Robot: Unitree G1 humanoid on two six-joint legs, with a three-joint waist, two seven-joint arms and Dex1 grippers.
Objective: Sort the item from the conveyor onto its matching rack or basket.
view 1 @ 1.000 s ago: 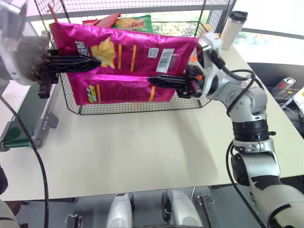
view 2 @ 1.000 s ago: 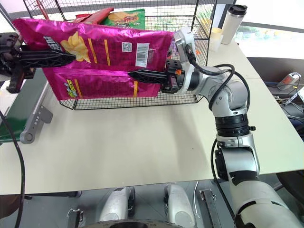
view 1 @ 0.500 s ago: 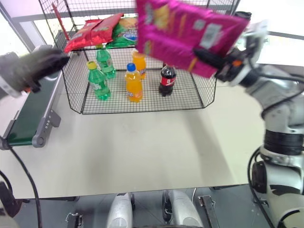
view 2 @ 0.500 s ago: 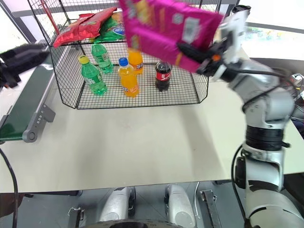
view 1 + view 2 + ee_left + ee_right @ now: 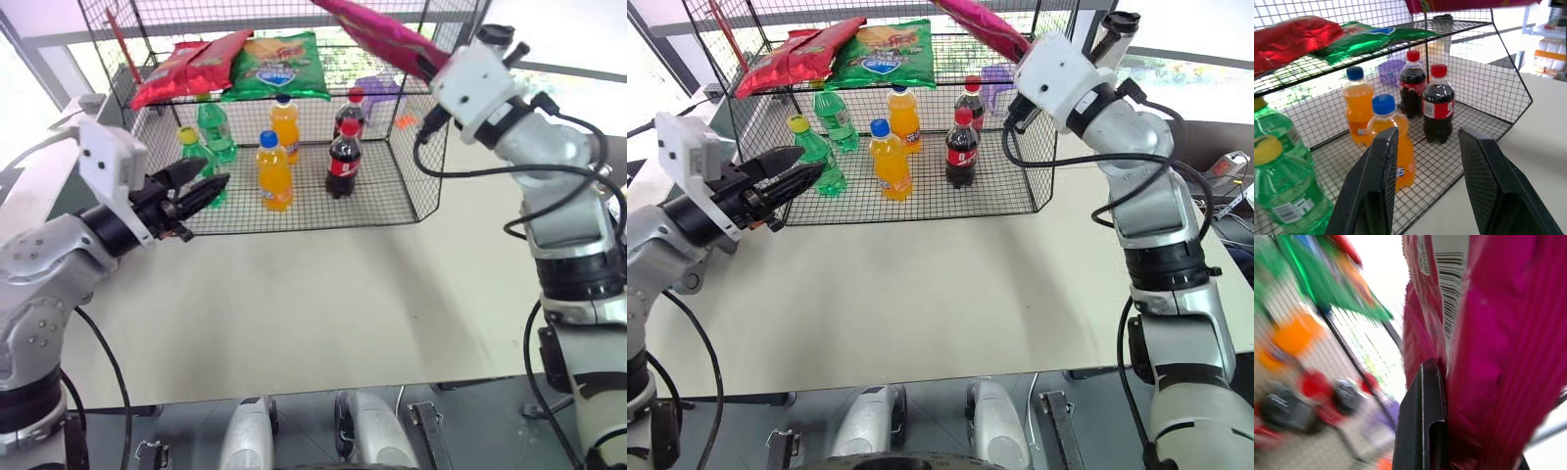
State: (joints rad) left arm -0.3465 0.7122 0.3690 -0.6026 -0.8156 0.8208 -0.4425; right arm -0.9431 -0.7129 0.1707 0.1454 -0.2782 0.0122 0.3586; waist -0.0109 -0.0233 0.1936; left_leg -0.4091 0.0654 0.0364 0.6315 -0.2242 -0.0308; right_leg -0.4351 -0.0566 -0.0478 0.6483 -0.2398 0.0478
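Now, from the left eye view, you have the right claw [image 5: 423, 61] clenched on the pink chip bag [image 5: 377, 31], held high at about one o'clock, over the right end of the black wire rack [image 5: 431, 176]. The bag shows nearly edge-on, its long axis running from the claw up toward eleven o'clock, above the upper shelf [image 5: 382, 93] where the red chip bags [image 5: 186, 67] and the green chip bag [image 5: 277, 67] already lie. The right arm alone carries it; the left claw [image 5: 199, 186] sits at nine o'clock, well above the desk [image 5: 294, 313], fingers parted and grasping nothing, pointing at the rack's front wall.

Next, the right eye view shows the same layout: the bag's free end reaches over the shelf at twelve o'clock, to the right of the green bag. The conveyor [image 5: 725, 117] lies behind the left arm at ten o'clock, mostly hidden.

Through the left wrist view, you look between two separated fingers [image 5: 1378, 186] at orange, cola and green bottles on the rack floor.

Lastly, the right wrist view shows the bag's barcode patch [image 5: 1449, 279] and magenta foil pressed against one black finger [image 5: 1422, 426]. I judge the next move carries the bag along its own long axis, inward and down onto the shelf.
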